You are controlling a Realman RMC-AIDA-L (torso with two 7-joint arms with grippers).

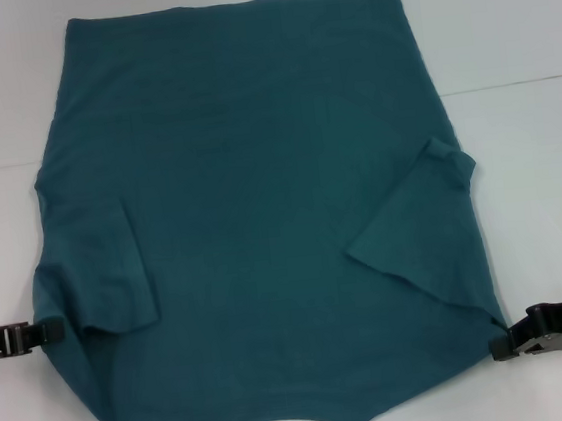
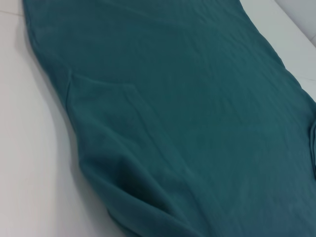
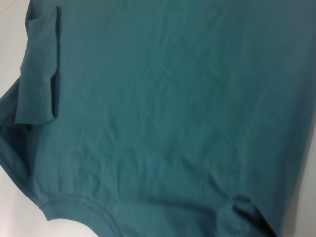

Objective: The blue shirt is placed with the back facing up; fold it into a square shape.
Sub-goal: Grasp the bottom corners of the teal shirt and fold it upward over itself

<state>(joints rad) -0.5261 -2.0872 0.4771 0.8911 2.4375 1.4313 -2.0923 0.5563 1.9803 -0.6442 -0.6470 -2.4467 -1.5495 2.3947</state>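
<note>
Blue shirt [image 1: 260, 203]: neckline at 6 o'clock just above head view's bottom edge; front side hidden against table [image 1: 523, 24]. Left gripper [image 1: 51, 333], 9 o'clock, arm cut by frame edge, tips touch the shirt's side edge, can't tell if clamped. Right gripper [image 1: 503, 345], 4 o'clock, same: tips at the fabric edge, grip unclear. Both wrist views crop the shirt on some sides, no fingers seen.
</note>
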